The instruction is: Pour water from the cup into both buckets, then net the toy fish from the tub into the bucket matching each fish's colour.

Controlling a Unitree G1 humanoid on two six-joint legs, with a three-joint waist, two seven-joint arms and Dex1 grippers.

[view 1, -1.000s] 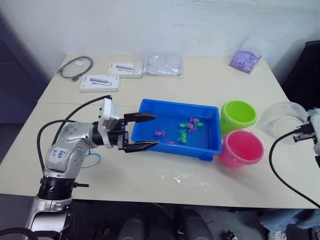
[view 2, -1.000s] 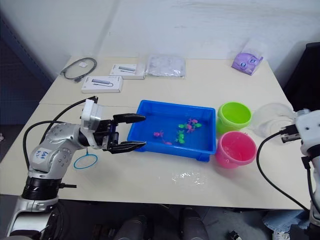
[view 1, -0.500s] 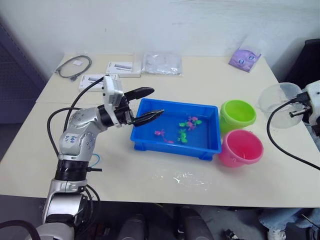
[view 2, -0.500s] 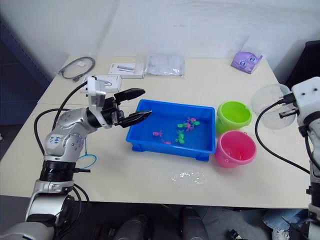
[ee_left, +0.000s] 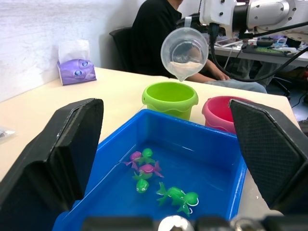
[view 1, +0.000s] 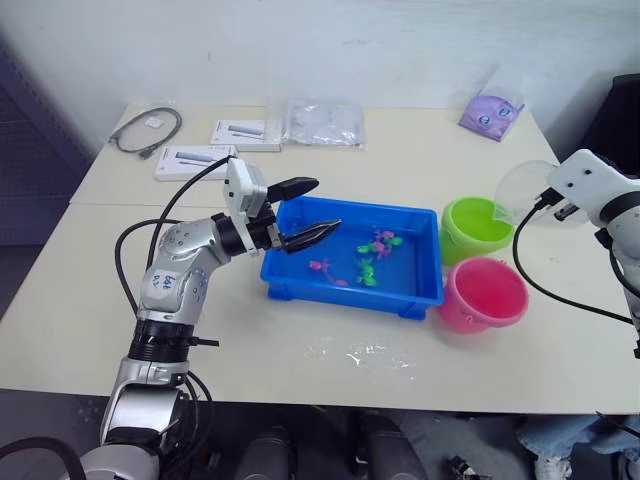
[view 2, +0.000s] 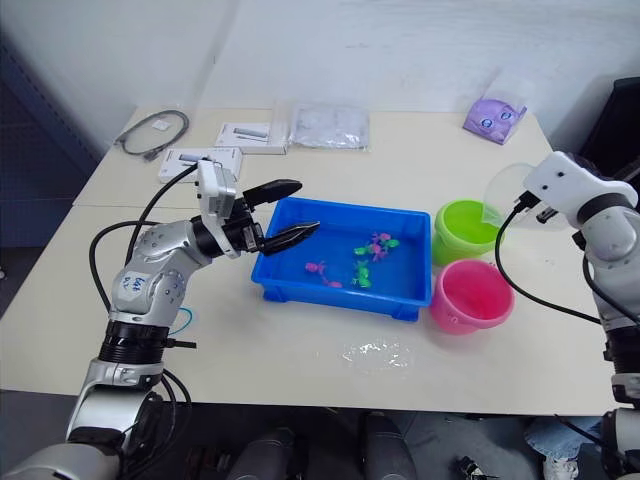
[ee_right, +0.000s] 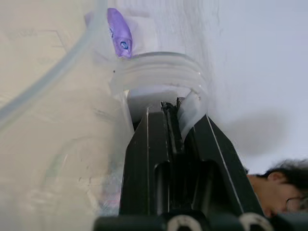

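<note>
1. The two black fingers (view 1: 300, 187) of the left gripper (view 1: 305, 210) are spread wide apart with nothing between them, held above the near-left end of the blue tub (view 1: 420, 290).
2. The fingers of the right gripper (ee_right: 172, 126) are seen clamped together on the handle of the clear cup (ee_left: 185, 51).
3. The cup is tipped over, its lip directly above the lime green bucket (view 1: 476, 227), with water gathered at the lip.
4. The pink bucket (view 1: 484, 295) is set just beside the green one, nearer the table's front edge.
5. Pink and green toy fish (ee_left: 177, 196) are seen lying in shallow water in the tub.
6. The net (view 2: 178, 322) is seen partly hidden behind the left arm, on the table (view 1: 420, 160).
</note>
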